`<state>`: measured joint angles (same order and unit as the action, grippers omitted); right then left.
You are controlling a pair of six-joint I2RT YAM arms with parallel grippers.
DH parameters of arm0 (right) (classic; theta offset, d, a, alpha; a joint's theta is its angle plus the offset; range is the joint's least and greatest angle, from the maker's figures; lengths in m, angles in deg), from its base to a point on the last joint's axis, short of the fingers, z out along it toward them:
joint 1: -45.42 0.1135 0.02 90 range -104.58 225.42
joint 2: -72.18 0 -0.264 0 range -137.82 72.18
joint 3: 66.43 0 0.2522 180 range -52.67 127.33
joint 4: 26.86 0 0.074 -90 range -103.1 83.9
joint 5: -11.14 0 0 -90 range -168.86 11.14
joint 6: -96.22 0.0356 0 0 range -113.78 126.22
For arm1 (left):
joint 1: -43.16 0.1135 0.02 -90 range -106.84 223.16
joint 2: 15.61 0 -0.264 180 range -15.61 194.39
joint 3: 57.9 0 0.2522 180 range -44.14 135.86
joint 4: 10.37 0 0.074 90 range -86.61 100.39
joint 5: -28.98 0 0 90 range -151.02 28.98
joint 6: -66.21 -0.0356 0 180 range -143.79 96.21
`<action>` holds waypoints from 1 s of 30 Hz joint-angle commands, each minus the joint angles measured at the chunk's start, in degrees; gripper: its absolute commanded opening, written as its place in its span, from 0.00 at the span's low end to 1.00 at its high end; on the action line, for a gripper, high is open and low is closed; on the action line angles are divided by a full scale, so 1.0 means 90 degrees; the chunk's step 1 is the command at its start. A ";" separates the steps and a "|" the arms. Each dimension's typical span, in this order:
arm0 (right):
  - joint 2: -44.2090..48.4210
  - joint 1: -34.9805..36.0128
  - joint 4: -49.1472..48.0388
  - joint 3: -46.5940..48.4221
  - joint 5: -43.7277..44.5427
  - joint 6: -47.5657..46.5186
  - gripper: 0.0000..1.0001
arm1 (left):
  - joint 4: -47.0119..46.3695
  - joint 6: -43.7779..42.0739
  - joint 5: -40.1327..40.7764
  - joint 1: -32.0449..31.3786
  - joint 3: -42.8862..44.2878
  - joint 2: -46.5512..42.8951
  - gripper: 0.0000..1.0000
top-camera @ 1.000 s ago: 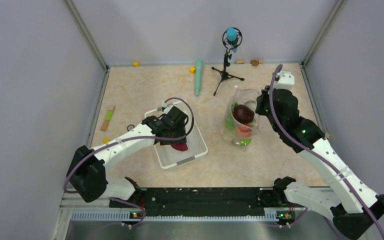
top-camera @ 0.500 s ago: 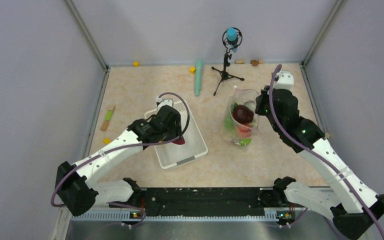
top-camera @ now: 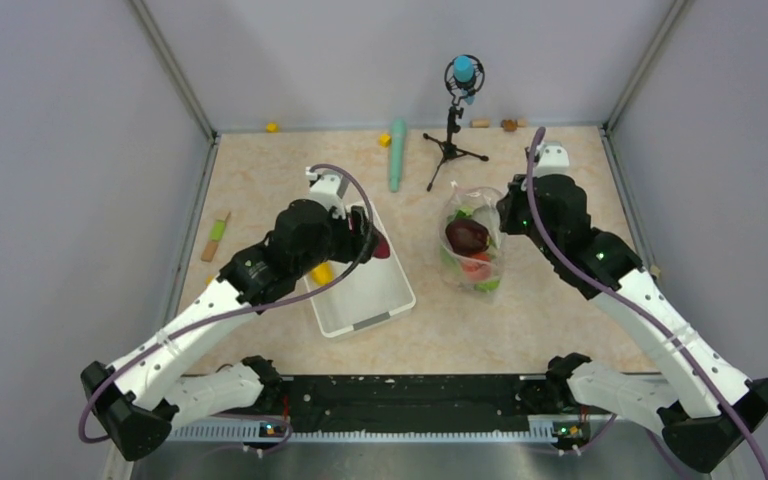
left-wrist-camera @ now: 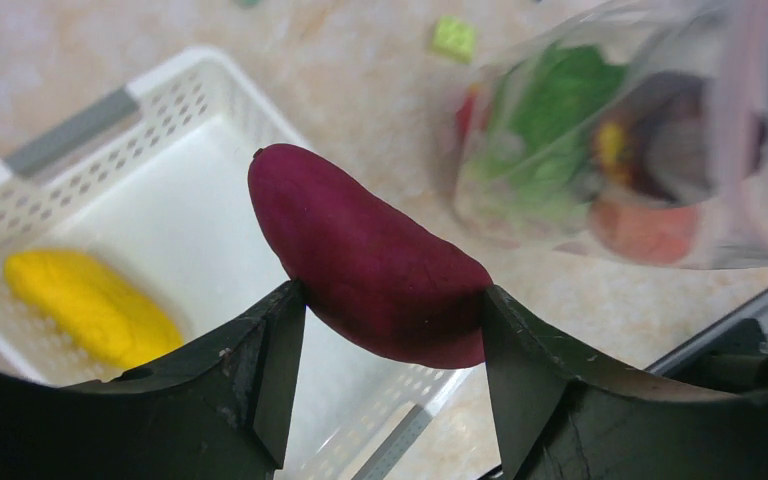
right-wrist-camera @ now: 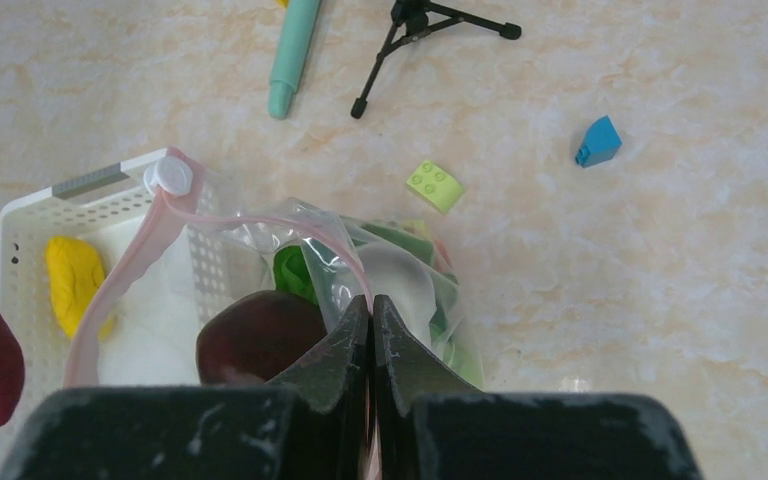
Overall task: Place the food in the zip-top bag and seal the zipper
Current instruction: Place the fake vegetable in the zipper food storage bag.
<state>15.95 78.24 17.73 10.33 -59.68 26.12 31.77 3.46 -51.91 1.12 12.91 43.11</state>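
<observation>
My left gripper point(top-camera: 373, 245) is shut on a dark maroon root point(left-wrist-camera: 370, 265) and holds it in the air over the right side of the white basket point(top-camera: 380, 308), to the left of the bag. A yellow food piece point(left-wrist-camera: 90, 305) lies in the basket. The clear zip-top bag point(top-camera: 472, 262) stands upright with its mouth held open. Inside it are a dark maroon piece point(right-wrist-camera: 260, 335), green leafy food point(right-wrist-camera: 295, 270) and a red-orange piece point(top-camera: 477, 268). My right gripper point(right-wrist-camera: 371, 300) is shut on the bag's pink zipper point(right-wrist-camera: 120, 280) at the rim.
A teal cylinder point(top-camera: 397, 153) and a small tripod with a blue-tipped microphone point(top-camera: 453, 130) stand behind the bag. A green block point(right-wrist-camera: 434, 185) and a blue block point(right-wrist-camera: 597, 141) lie near the bag. A green-and-tan stick point(top-camera: 216, 237) lies at the left wall.
My left arm has lifted the maroon root out of the basket and carried it up. The right gripper has drawn the bag slightly to the left.
</observation>
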 commanded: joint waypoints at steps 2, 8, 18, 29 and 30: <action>0.0044 -0.0053 -0.0056 0.0477 -0.0365 -0.0028 0.00 | -0.1427 -0.0848 -0.1280 0.0006 0.0870 -0.0216 0.00; 0.0066 -0.0050 -0.0059 0.0539 -0.0558 0.0054 0.00 | -0.1884 -0.1003 -0.3076 0.0003 0.1751 0.0492 0.00; 0.0311 -0.0048 -0.0152 0.0575 -0.0793 0.0241 0.00 | -0.1829 -0.1483 -0.5359 -0.0251 0.3130 0.2259 0.00; 0.0425 -0.0053 -0.0340 0.0446 -0.0798 0.0306 0.00 | -0.1477 -0.1236 -0.6136 -0.0290 0.3246 0.3045 0.00; 0.0440 -0.0050 -0.0371 0.0433 -0.0813 0.0310 0.00 | -0.1405 -0.1194 -0.6058 -0.0290 0.3314 0.3125 0.00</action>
<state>18.18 78.24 18.19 12.01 -66.50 28.35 18.88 -8.21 -105.20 -1.48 39.14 69.88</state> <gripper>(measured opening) 0.007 0.655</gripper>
